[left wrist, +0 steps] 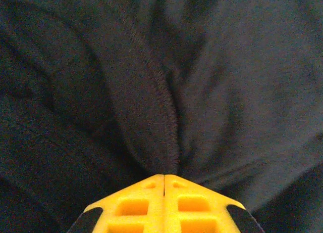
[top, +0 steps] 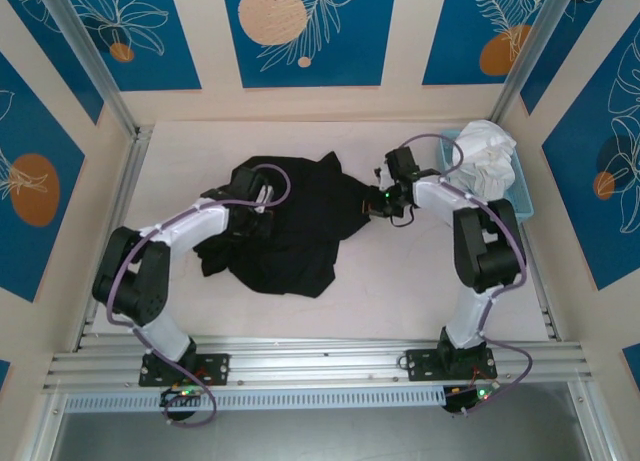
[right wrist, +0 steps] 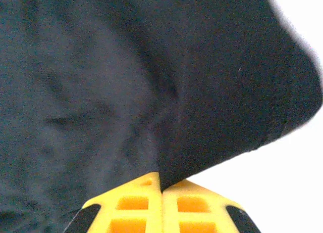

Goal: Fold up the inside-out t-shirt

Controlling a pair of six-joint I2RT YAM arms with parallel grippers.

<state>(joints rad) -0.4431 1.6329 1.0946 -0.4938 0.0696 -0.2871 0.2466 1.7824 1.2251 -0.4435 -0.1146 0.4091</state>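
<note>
The task is at its beginning, as far as I can judge. The t-shirt (top: 285,226) lies as a crumpled black heap in the middle of the table (top: 400,291), between the two arms, with many wrinkles and with parts lying over each other. I see no clean fold in it, and neither the sleeves nor the collar can be told clearly from above. So nothing of the folding is done yet: the cloth must first be pulled out flat, and after that the sides and the bottom must be laid over. The white garment (top: 490,156) sits in the blue basket (top: 525,206) at the far right of the table, apart from the shirt, and it has no part in this work. The left fingers (left wrist: 151,185) are together and clamped on the t-shirt; in the left wrist view a raised stitched seam runs down straight into the line where they meet, and the cloth gathers in tight creases around that place. The right fingers (right wrist: 150,185) are also together and clamped on the t-shirt, at its right side; here they pinch the cloth close to a free edge, and beside this edge the bright table shows. Each arm therefore holds one part of the shirt, which looks to me like a preparation for spreading it.
</note>
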